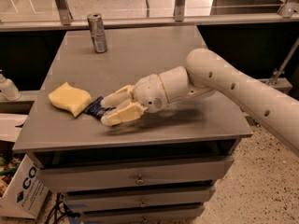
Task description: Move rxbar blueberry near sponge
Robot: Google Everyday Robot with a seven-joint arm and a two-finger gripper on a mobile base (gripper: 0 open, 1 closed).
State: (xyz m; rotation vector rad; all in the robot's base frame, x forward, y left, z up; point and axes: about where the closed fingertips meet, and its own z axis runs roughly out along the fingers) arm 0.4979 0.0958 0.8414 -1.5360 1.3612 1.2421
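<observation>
The cream two-finger gripper (106, 111) hovers low just right of the pale yellow wavy-edged sponge (70, 98), its fingers spread. The small flat navy-blue rxbar blueberry wrapper (96, 108) lies between its fingertips, just beside the sponge.

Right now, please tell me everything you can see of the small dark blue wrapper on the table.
The rxbar blueberry is a small, flat, dark navy wrapper with some lighter print. It lies on the grey table, near its front edge. One end sits right beside the yellow sponge; the other end reaches the tip of the hand, which partly covers it.
</observation>
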